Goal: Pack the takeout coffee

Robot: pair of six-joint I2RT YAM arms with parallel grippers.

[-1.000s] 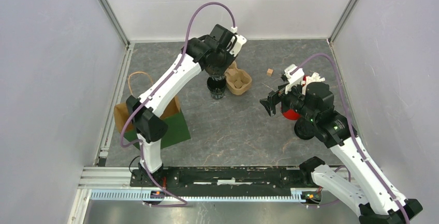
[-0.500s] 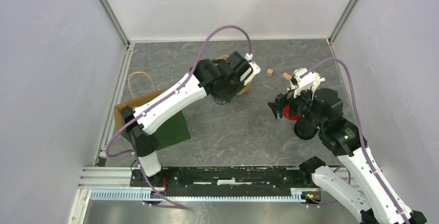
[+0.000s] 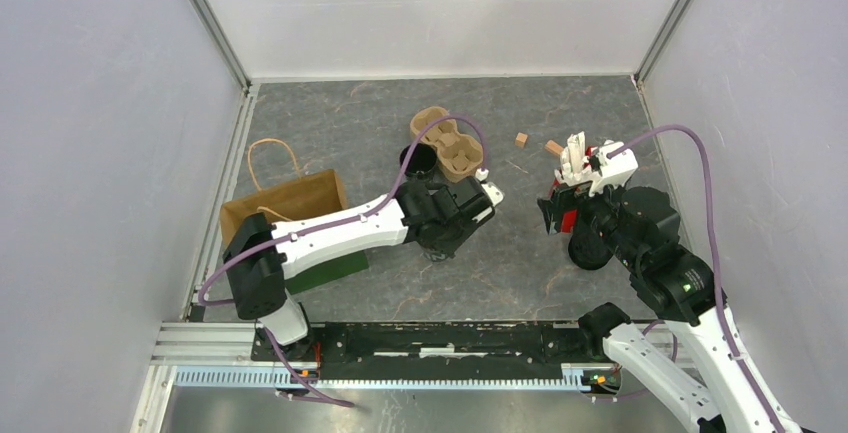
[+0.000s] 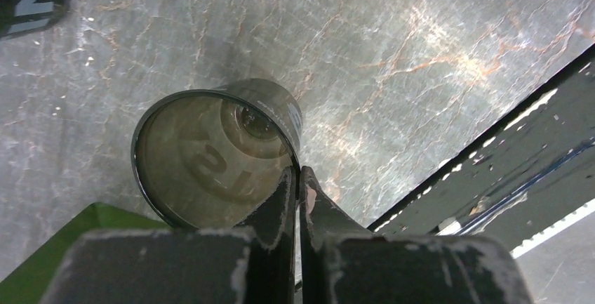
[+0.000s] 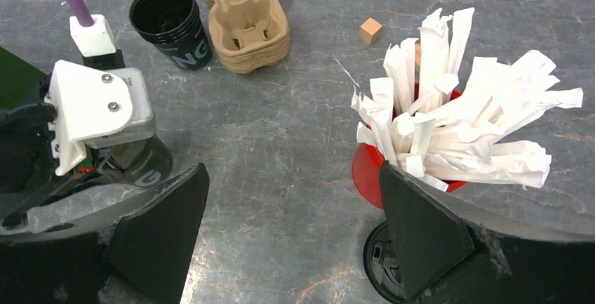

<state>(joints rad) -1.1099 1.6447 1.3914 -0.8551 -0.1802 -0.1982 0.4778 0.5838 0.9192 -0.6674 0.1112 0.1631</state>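
Observation:
My left gripper [image 4: 298, 175] is shut on the rim of a black coffee cup [image 4: 210, 153], one finger inside and one outside. The cup has no lid and hangs over the middle of the table, just right of the paper bag [image 3: 292, 200]. In the top view this gripper [image 3: 446, 237] covers most of the cup. The same cup [image 5: 144, 167] shows in the right wrist view. A round black lid [image 5: 382, 265] lies flat on the table by my right gripper [image 5: 291, 237], which stands open and empty. A second open black cup [image 3: 420, 160] stands beside the pulp carrier tray [image 3: 452, 143].
A red cup of white sticks [image 5: 421, 142] stands right behind my right gripper's finger. Two small wooden cubes [image 3: 521, 139] lie at the back right. The brown bag, with its green side [image 4: 63, 248], lies at the left by the wall rail.
My left arm has swung the cup from beside the carrier tray toward the near middle of the table. A second black cup stayed by the tray. The right arm drew back slightly.

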